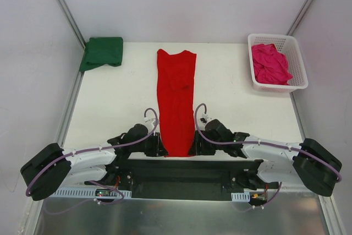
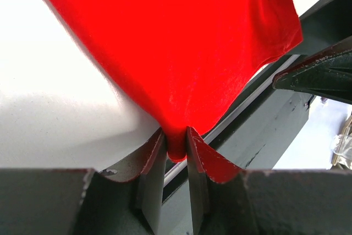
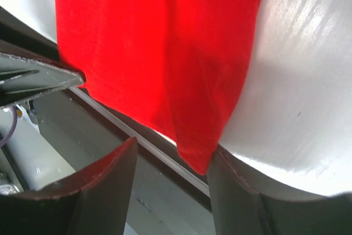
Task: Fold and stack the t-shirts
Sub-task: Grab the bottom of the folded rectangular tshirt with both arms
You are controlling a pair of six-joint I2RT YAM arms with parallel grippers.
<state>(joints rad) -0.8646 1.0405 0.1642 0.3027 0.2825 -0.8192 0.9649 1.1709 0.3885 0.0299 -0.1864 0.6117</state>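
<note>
The red t-shirt [image 1: 176,103] lies as a long narrow strip down the middle of the table, its near end at the table's front edge. My left gripper [image 1: 159,146] sits at the near left corner; in the left wrist view it [image 2: 176,136] is shut on a pinch of the red cloth [image 2: 176,48]. My right gripper [image 1: 193,146] is at the near right corner. Its jaws [image 3: 173,149] stand open, and the red corner [image 3: 165,53] only touches the right finger. The green t-shirt [image 1: 103,52] lies folded at the far left corner. The pink t-shirt [image 1: 269,64] is crumpled in the basket.
The white lattice basket [image 1: 297,83] stands at the far right of the table. A metal rail and the dark arm mount [image 1: 181,171] run along the table's front edge just under both grippers. Grey walls close in the left, back and right sides.
</note>
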